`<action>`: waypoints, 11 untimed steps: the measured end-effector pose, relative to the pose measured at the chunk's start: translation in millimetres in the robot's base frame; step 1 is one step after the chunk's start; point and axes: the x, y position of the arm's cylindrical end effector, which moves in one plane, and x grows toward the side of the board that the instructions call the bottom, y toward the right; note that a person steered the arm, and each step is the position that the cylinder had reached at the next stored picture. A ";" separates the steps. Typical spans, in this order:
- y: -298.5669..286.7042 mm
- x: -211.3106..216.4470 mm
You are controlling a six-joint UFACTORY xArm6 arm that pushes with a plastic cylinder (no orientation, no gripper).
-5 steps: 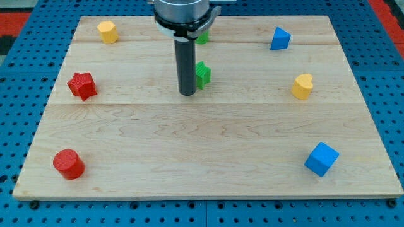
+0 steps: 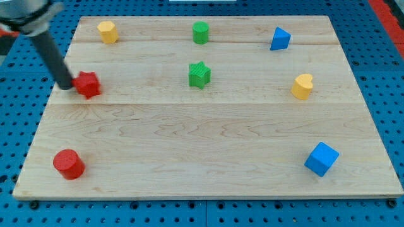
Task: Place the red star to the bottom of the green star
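Red star (image 2: 87, 84) sits touching my tip (image 2: 65, 87), just to the tip's right, so a push should send it rightward across the wooden board (image 2: 208, 151). Green star (image 2: 199, 74) lies far right of my tip, with bare wood below it for the red star.
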 end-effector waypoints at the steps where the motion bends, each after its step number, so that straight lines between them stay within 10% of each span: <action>1: 64.4 12.3; 3: 97.0 -29.3; 7: 73.7 60.7; 11: 206.5 74.1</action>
